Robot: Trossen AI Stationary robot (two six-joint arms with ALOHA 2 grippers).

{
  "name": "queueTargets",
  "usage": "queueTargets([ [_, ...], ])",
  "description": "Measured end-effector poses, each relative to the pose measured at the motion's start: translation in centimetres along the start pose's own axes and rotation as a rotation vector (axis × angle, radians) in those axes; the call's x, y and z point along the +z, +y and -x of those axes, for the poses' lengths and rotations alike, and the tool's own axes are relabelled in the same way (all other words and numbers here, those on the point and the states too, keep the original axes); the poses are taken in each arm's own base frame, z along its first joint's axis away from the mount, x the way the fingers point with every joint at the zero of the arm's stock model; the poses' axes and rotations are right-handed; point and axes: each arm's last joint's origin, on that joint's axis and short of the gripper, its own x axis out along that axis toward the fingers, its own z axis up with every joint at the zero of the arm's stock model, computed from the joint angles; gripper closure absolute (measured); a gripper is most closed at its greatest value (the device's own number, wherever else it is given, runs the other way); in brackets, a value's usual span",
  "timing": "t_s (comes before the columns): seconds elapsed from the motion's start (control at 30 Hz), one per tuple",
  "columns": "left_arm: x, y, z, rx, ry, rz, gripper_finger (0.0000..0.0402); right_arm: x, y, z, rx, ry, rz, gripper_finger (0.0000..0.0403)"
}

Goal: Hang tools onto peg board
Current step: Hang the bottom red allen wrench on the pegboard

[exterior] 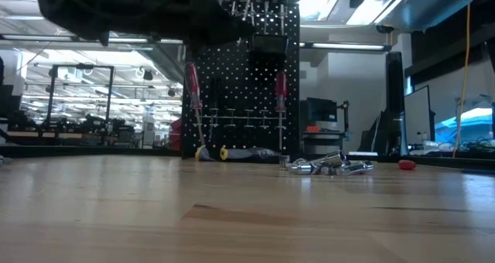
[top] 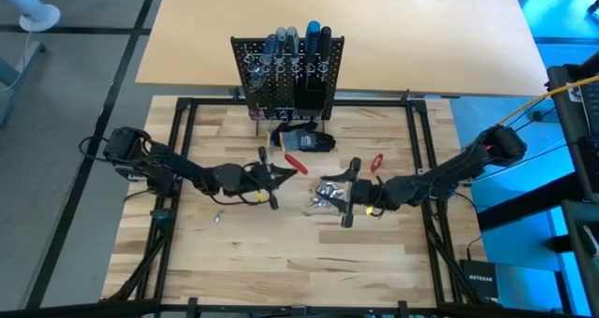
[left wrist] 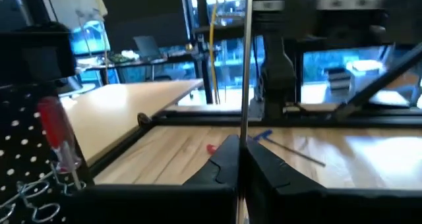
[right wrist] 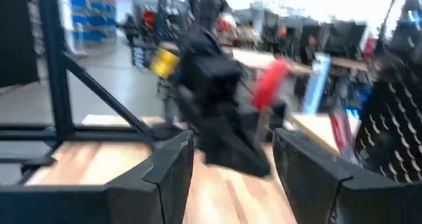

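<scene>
The black peg board point(top: 288, 75) stands upright at the table's far side, with several screwdrivers in its top. A red-handled one point(exterior: 281, 93) hangs on its front. My left gripper point(top: 281, 175) hovers level in front of the board. It is shut on a red-handled screwdriver point(top: 295, 165), whose handle point(right wrist: 270, 84) shows in the right wrist view. My right gripper point(top: 337, 195) hangs open, level, above a heap of shiny silver pieces point(top: 323, 198) on the table, touching nothing. A small red tool point(top: 376, 162) lies beside it. My left gripper pinches the screwdriver's thin metal shaft point(left wrist: 244, 128) between its two shut fingers point(left wrist: 221, 165). The fingers come level from the table's left and lie across the shaft. The shaft rises steeply above them, red handle uppermost and tilted, and the tool is lifted clear of the table.
A dark bundle point(top: 309, 140) lies at the board's foot. A blue-handled tool point(left wrist: 262, 137) lies on the wood farther right. A black frame point(top: 182, 168) runs around the work area. The wood toward the near edge point(top: 281, 262) is bare.
</scene>
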Motion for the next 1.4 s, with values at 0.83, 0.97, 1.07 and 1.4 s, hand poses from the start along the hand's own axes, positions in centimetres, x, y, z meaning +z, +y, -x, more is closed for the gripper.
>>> queueTargets([
  [0.83,-1.1,0.9,0.3,-0.039,0.024,0.052,0.0401,-4.2,-1.8,-3.4,-0.099,0.026,0.092,0.0196],
  [0.97,-1.4,1.7,0.0,-0.010,0.047,0.090,0.0401,-4.3,-1.8,-3.4,-0.096,0.033,0.078,0.0196],
  [1.07,-1.5,1.8,-0.1,-0.006,0.054,0.079,0.0401,-3.9,-1.9,-3.4,-0.126,-0.001,0.065,0.0196],
  [1.4,-1.2,1.1,-0.2,-0.037,0.068,-0.018,0.0401,-2.4,-2.5,-5.2,-0.095,-0.091,-0.066,0.0196],
])
